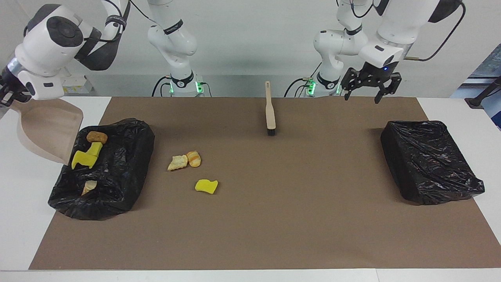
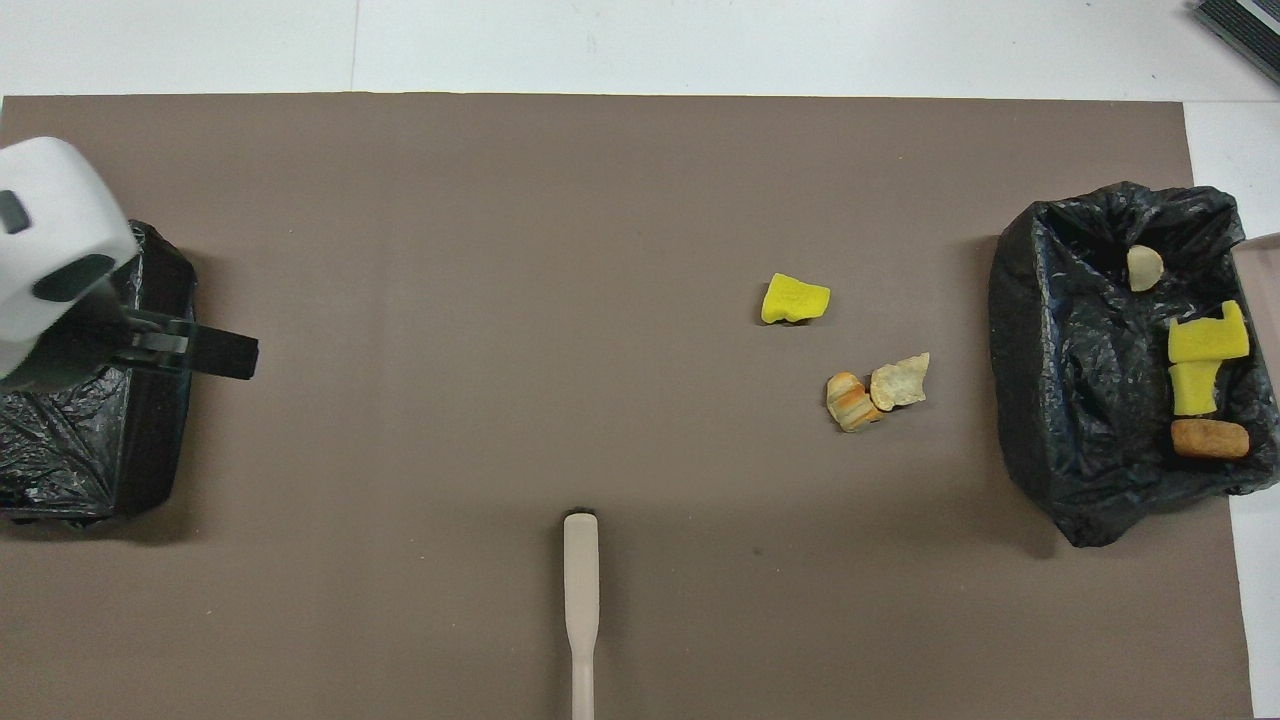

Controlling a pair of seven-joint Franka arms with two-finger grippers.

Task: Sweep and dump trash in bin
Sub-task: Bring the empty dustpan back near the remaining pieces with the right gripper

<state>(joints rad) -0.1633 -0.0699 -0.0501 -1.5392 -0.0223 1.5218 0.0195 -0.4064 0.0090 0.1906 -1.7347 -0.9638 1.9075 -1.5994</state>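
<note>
three scraps (image 1: 192, 168) on the mat (image 1: 274, 219) beside the bin (image 1: 117, 172)

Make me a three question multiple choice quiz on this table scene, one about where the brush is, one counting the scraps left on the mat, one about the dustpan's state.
1. Where is the brush?
A. Lying on the mat, nearer the robots than the loose scraps
B. In the left gripper
C. Inside a bin

2. How many scraps lie on the mat outside the bin?
A. One
B. Three
C. Seven

3. What state is the dustpan in?
A. Flat on the mat, full
B. Lying in the bin
C. Held tilted by the right gripper, emptied

Answers:
1 A, it lies free, with the left gripper open over the mat.
2 B, one yellow chunk and two bread pieces.
3 C, its mouth tips over the bin and nothing lies in it.
</note>
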